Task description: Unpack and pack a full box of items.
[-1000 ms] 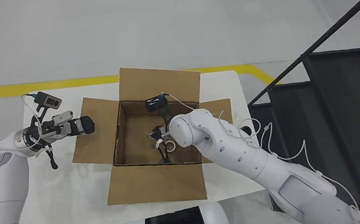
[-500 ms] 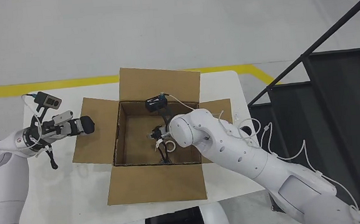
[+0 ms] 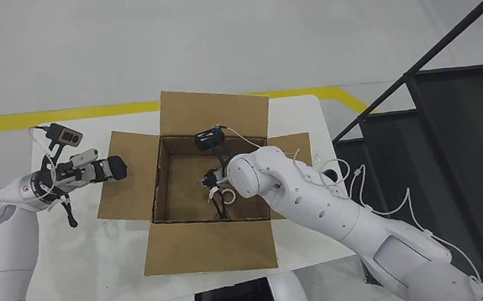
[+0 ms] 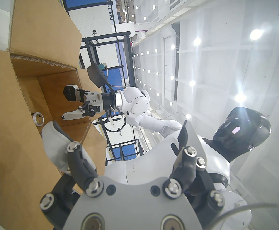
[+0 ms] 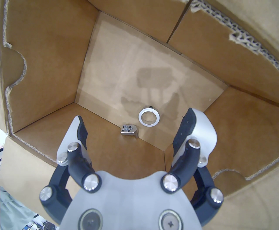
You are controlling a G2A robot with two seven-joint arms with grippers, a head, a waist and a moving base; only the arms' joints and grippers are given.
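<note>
Looking down from above, we see an open cardboard box point(image 3: 214, 245) at the centre of the frame, its flaps spread over a white table point(image 3: 298, 117). On the box floor lie a silver ring point(image 5: 149, 116) and, just beside it but not touching, a small metal block point(image 5: 129, 130). The right gripper point(image 5: 135, 115) hangs inside the box above them, fingers spread wide and empty. At the left of the frame, the left gripper point(image 3: 115, 168) sits by the edge of the left flap, fingers also parted and holding nothing.

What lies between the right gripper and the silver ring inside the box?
Nothing: in the right wrist view, open air separates the right gripper from the silver ring.
</note>
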